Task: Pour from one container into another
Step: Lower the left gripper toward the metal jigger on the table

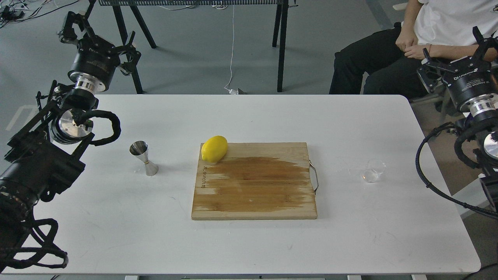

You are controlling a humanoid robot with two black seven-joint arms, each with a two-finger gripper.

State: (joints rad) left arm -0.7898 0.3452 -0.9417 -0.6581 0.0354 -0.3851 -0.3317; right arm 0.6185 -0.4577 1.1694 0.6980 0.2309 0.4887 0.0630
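Note:
The small clear glass cup (374, 171) stands on the white table (116, 217), right of the cutting board. The shiny steel jigger (144, 157) stands upright on the table, left of the board. My left gripper (99, 37) is raised beyond the table's far left corner, well away from the jigger, its fingers spread with nothing between them. My right gripper (455, 50) hangs beyond the table's far right corner, above and behind the cup, also open and empty.
A wooden cutting board (255, 186) with a wet stain and a metal handle lies mid-table. A yellow lemon (214, 149) rests on its far left corner. A seated person (393, 46) is behind the right gripper. Black stand legs (281, 46) rise behind the table.

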